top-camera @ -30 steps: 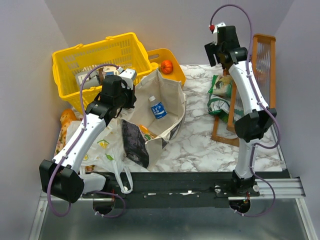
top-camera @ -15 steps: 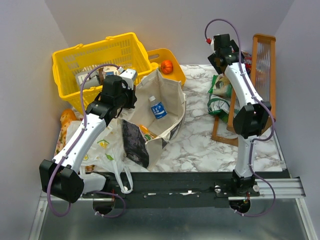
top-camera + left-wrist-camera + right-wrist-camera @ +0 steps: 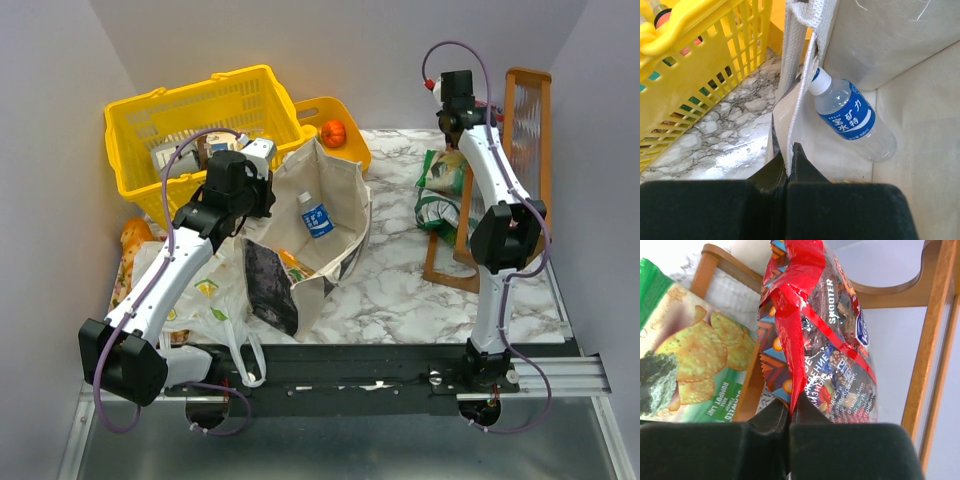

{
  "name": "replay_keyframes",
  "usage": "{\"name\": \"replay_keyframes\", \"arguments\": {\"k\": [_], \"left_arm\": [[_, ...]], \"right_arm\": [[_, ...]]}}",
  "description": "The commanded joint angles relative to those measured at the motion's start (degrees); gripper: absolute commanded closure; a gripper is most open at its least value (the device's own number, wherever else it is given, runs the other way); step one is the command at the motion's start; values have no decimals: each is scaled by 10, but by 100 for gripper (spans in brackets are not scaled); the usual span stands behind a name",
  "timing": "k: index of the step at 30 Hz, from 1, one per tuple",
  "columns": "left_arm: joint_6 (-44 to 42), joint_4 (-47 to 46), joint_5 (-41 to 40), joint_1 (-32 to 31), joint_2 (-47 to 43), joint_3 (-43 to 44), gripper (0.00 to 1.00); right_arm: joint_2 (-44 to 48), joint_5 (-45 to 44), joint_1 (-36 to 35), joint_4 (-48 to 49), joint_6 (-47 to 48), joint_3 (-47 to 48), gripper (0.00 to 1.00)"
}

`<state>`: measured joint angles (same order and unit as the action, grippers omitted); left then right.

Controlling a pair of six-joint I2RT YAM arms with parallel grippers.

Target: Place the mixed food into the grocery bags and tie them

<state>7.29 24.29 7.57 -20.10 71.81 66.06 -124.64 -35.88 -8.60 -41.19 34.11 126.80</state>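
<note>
Pinches the handle [image 3: 796, 55] of the tote [image 3: 345, 190] with the left gripper [image 3: 788, 152], jaws pressed on the strap, apparently to keep the mouth open over the water bottle [image 3: 852, 117] lying inside the tote. Clamps the red snack packet [image 3: 815, 330] by its edge in the right gripper [image 3: 790, 410], well to the right of the tote, probably for carrying over and dropping in.

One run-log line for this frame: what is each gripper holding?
left gripper: shut on tote handle | right gripper: shut on red snack packet | water bottle: lying in tote
</note>
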Motion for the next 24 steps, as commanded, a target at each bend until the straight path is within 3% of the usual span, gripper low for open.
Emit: {"name": "replay_keyframes", "arguments": {"k": [1, 12, 18, 24], "left_arm": [[4, 7, 20, -12, 6, -8, 100], [11, -6, 29, -22, 11, -14, 100], [12, -7, 31, -27, 11, -15, 100], [11, -7, 27, -28, 11, -16, 100]], "right_arm": [[67, 87, 0, 18, -19, 34, 99], [225, 172, -55, 62, -19, 79, 99], [299, 186, -139, 67, -26, 69, 99], [359, 202, -275, 89, -53, 38, 99]]}}
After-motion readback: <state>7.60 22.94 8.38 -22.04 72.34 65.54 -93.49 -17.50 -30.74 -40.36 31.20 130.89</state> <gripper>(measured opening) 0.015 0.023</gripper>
